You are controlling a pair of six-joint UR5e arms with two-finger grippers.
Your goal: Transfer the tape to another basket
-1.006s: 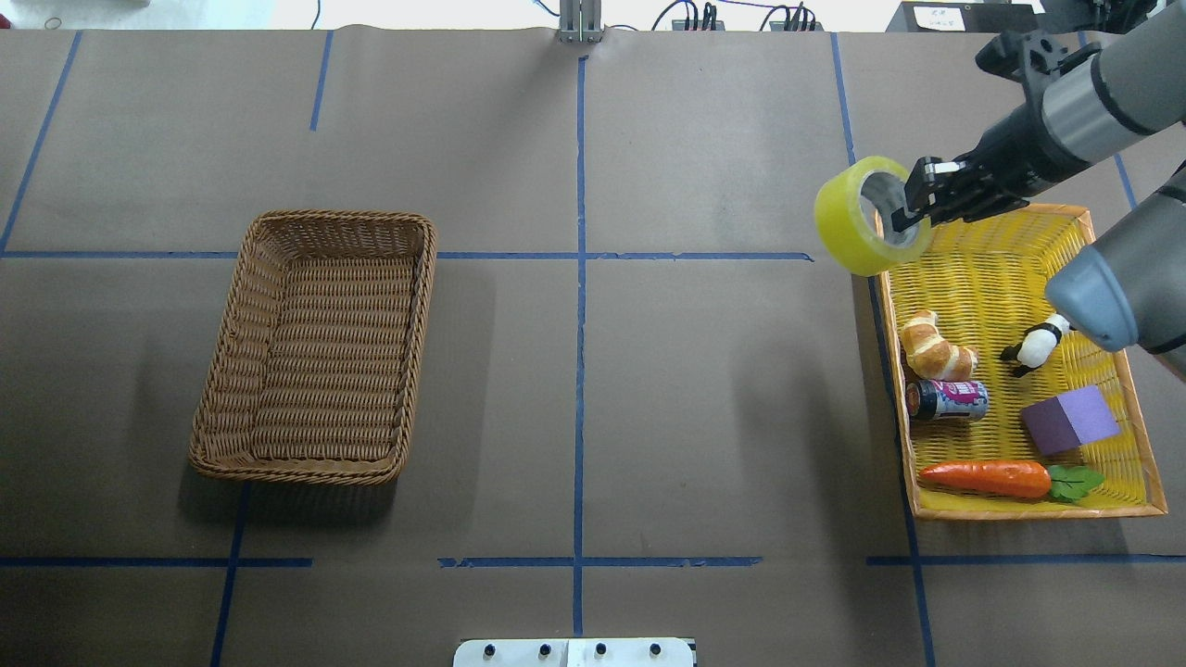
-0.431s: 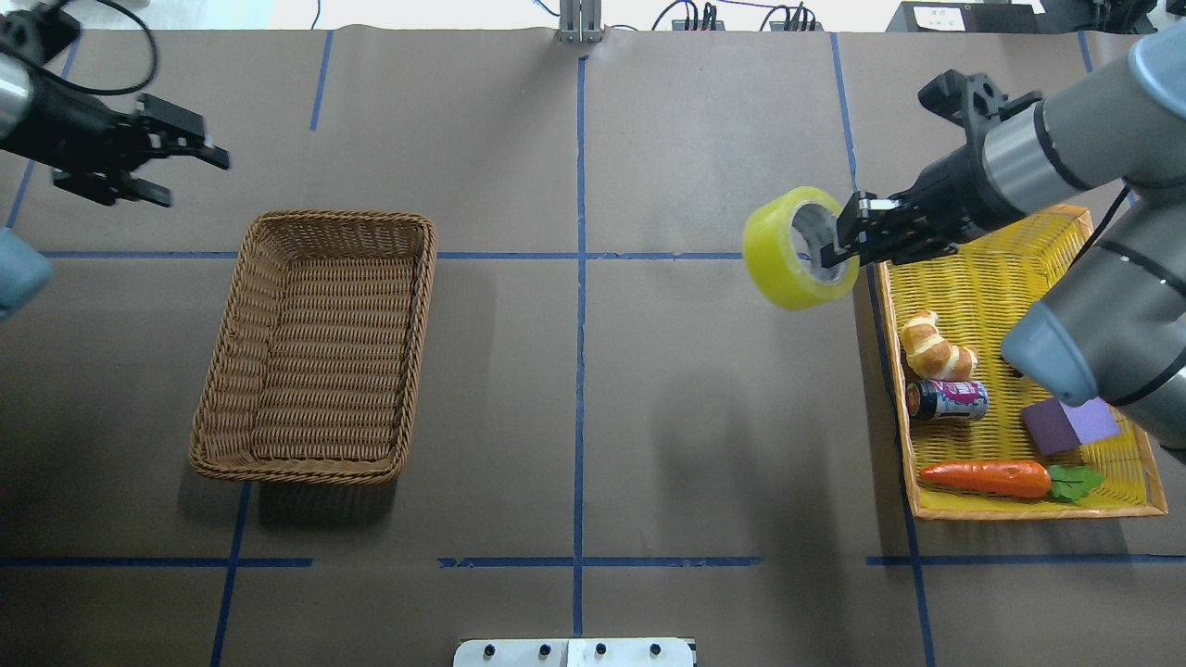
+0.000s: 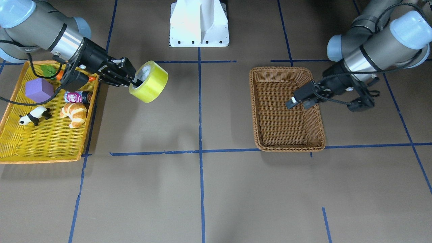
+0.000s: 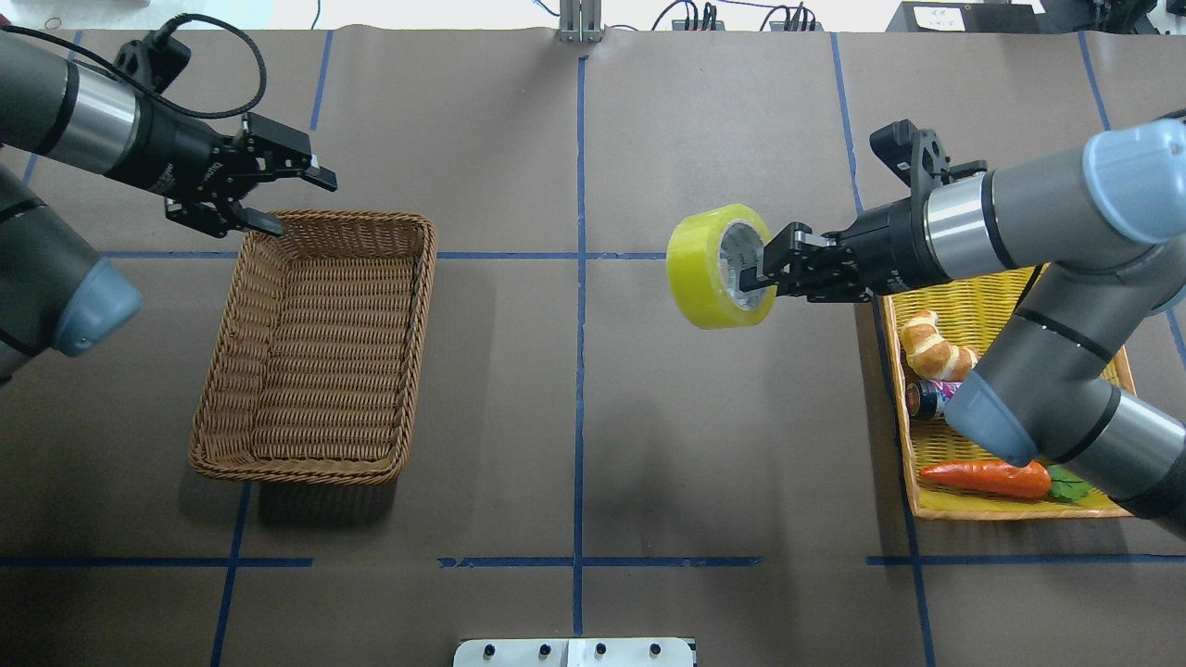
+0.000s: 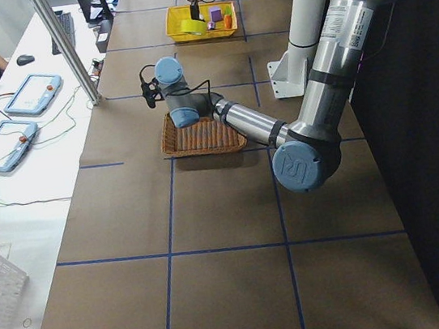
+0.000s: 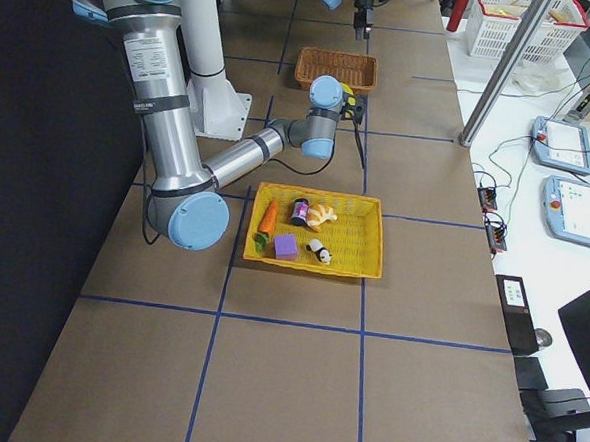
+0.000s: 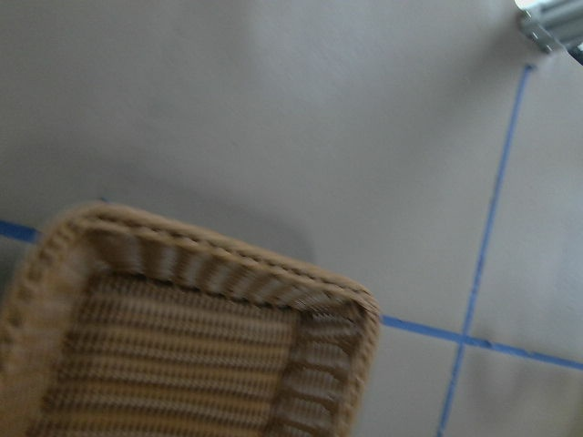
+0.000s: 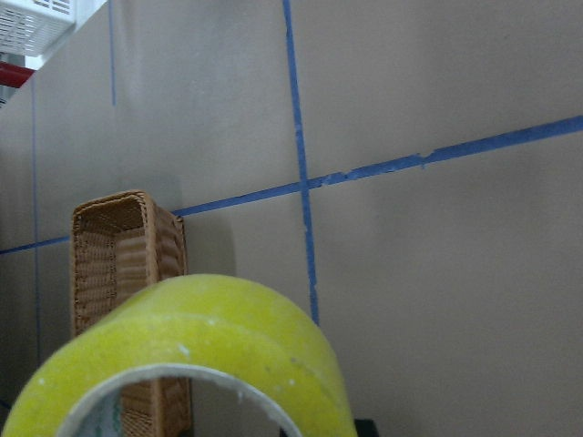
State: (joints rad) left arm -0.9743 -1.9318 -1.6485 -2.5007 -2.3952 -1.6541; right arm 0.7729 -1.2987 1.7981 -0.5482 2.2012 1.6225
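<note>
The yellow-green tape (image 4: pixel 709 273) hangs in the air, clear of the table, right of the centre line. My right gripper (image 4: pixel 764 269) is shut on it, one finger inside the grey-white core. It also shows in the front view (image 3: pixel 150 82) and fills the bottom of the right wrist view (image 8: pixel 200 337). The brown wicker basket (image 4: pixel 426 306) stands empty at the left, also seen in the front view (image 3: pixel 253 101) and the left wrist view (image 7: pixel 228 259). My left gripper (image 4: pixel 296 199) is open and empty above the basket's far left corner.
A shallow yellow tray (image 4: pixel 1001 511) at the right edge holds a croissant (image 4: pixel 936 347), a can (image 4: pixel 922 398), a carrot (image 4: pixel 987 477), a toy panda (image 3: pixel 32 116) and a purple block (image 3: pixel 38 90). Blue tape lines cross the brown table cover.
My right gripper has carried the tape leftward, away from the yellow tray toward the table's middle. My left arm has come into view and moved right, to the basket's far corner.
</note>
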